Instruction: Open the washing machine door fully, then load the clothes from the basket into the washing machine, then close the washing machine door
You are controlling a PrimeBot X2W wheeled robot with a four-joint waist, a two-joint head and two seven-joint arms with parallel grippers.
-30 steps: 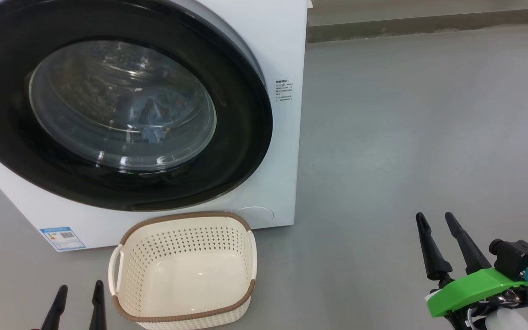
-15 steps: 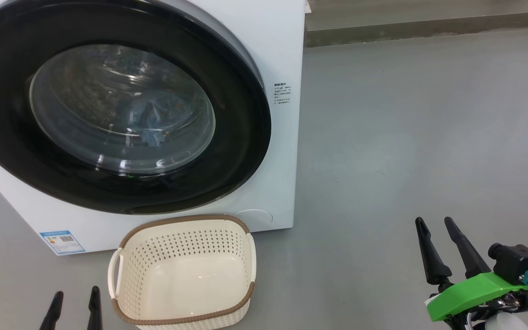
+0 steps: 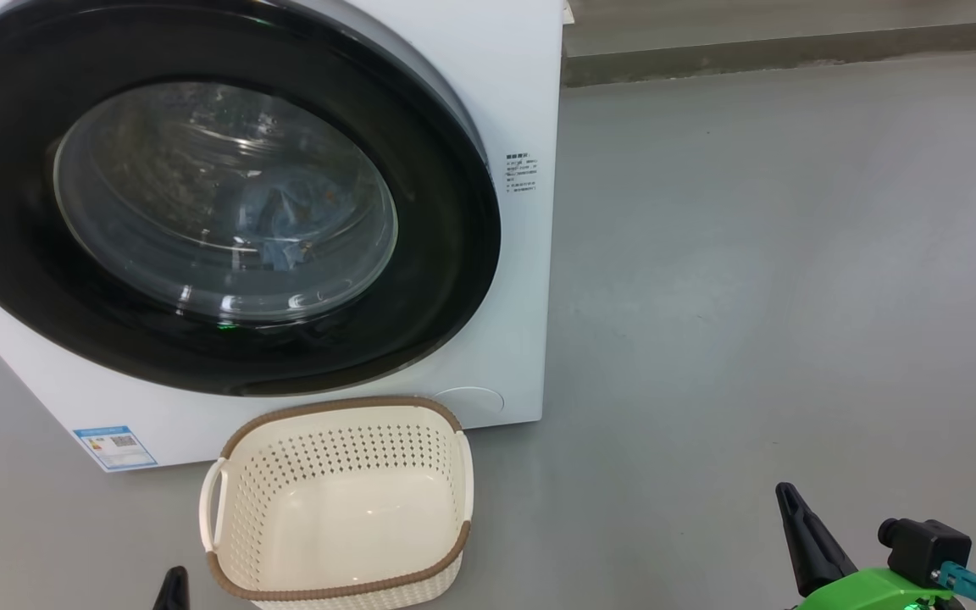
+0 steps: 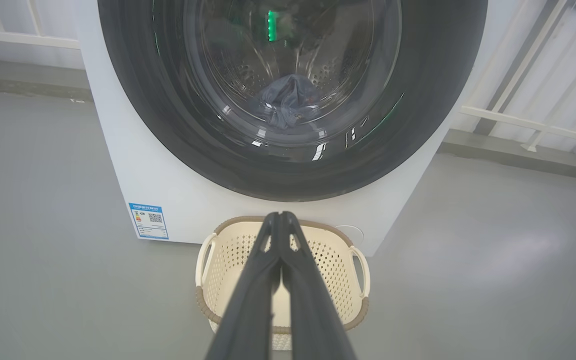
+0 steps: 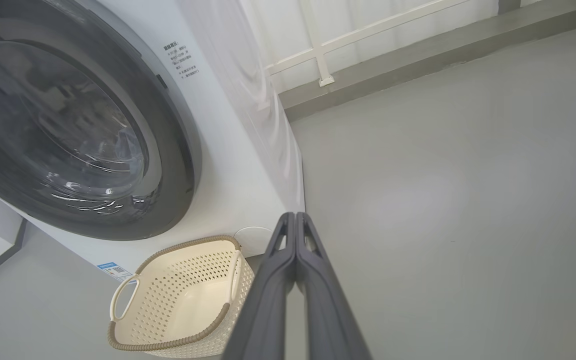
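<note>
The washing machine [image 3: 522,102] stands at the left with its black-rimmed door [image 3: 454,254] shut flat against it. Behind the glass, the light blue clothes [image 3: 280,216] lie in the drum, and they show again as the clothes [image 4: 290,102] in the left wrist view. Just in front of the machine sits the basket [image 3: 340,402], with only its bare cream bottom inside. My left gripper [image 4: 280,216] is shut on nothing, back from the basket [image 4: 338,260]. My right gripper [image 5: 295,216] is shut on nothing, low to the right of the basket [image 5: 188,270].
A blue label sticker [image 3: 115,445] marks the machine's lower left corner. Grey floor [image 3: 751,296] spreads to the right of the machine. A low concrete kerb [image 3: 793,47] and a white railing [image 5: 348,40] run along the back.
Both grippers have sunk toward the bottom edge of the head view. Their fingers, apart before, are now together. The camera tilted slightly at first.
</note>
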